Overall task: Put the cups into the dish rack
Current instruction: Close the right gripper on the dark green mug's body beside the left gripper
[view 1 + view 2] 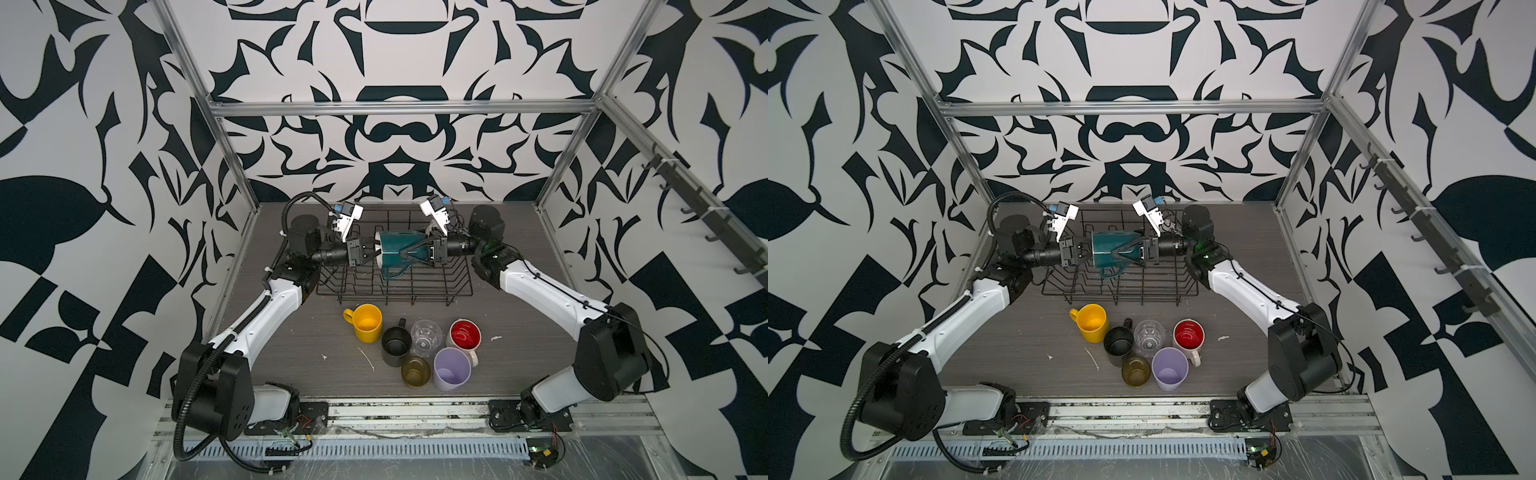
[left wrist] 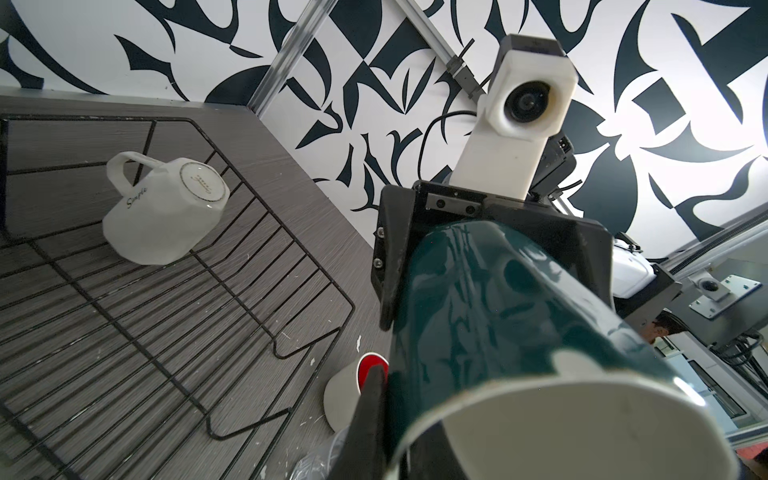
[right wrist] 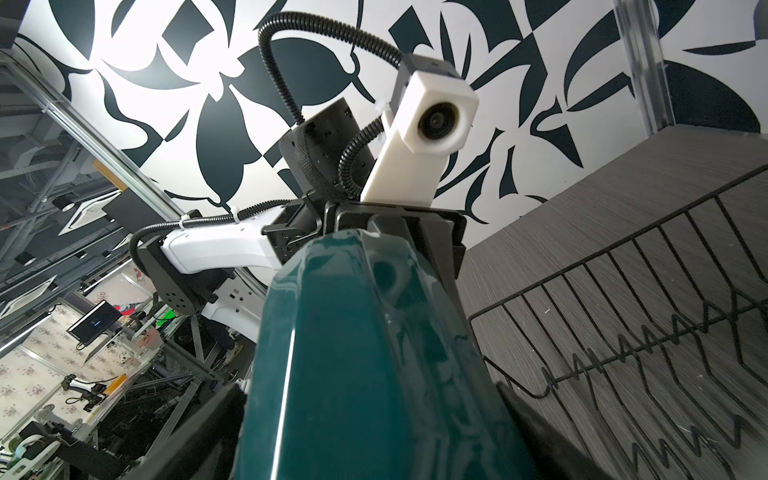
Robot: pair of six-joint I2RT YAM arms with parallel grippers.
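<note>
Both top views are showing the teal mug [image 1: 390, 243] hanging sideways over the rack [image 1: 459, 276]: right tool [image 1: 405, 254] clasping its body, left tool [image 1: 370, 252] pinching its rim (likely a handover for flipping mouth-down).

Teal mug [image 1: 392, 249] sideways over black wire dish rack [image 1: 415, 293], white mug [image 2: 166, 216] inverted inside, six cups [image 1: 426, 338] upright nearby.
</note>
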